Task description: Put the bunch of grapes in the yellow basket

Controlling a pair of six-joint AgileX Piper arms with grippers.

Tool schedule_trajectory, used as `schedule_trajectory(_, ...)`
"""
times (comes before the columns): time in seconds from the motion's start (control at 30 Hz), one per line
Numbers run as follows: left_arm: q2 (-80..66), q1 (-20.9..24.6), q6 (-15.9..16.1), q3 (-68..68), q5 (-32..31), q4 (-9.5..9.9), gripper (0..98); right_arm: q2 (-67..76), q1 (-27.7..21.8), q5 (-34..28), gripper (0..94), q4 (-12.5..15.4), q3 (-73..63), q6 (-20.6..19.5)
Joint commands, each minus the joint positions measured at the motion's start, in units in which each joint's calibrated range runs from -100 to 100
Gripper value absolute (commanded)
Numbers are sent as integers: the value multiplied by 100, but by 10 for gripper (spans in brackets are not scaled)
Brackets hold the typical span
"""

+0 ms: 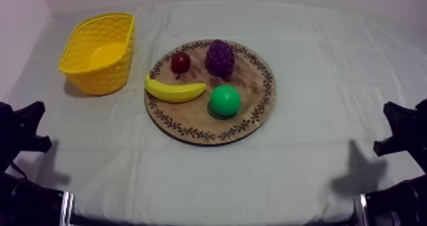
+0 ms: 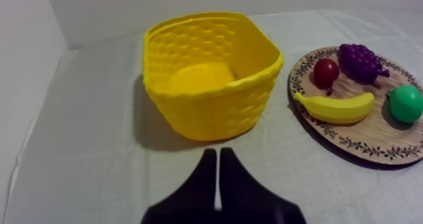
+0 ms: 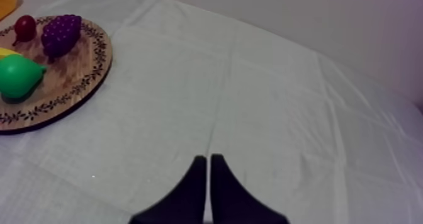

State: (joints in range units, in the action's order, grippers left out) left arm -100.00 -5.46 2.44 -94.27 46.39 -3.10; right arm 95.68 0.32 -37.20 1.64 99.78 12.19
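The left hand [image 2: 218, 154] and the right hand [image 3: 208, 157] hover well above the desk [image 1: 318, 165] at its left and right sides, each clenched on nothing. The yellow basket [image 2: 208, 107] stands just ahead of the left hand. The bunch of grapes [image 1: 220, 57] lies on the wooden board [image 1: 254, 82], ahead and to that hand's right, beside the small red fruit [image 1: 180, 62].
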Motion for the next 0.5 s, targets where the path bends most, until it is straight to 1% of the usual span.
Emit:
schedule_trajectory(0.0,0,7,-2,-4,-5,0,0,0,-32,2,5,0,-1,-6)
schedule_trajectory(0.23,0,7,-2,-4,-5,0,0,0,-353,2,5,0,-1,15)
schedule_trajectory(0.47,0,98,-7,-4,-7,4,0,7,-417,2,5,0,-1,11)
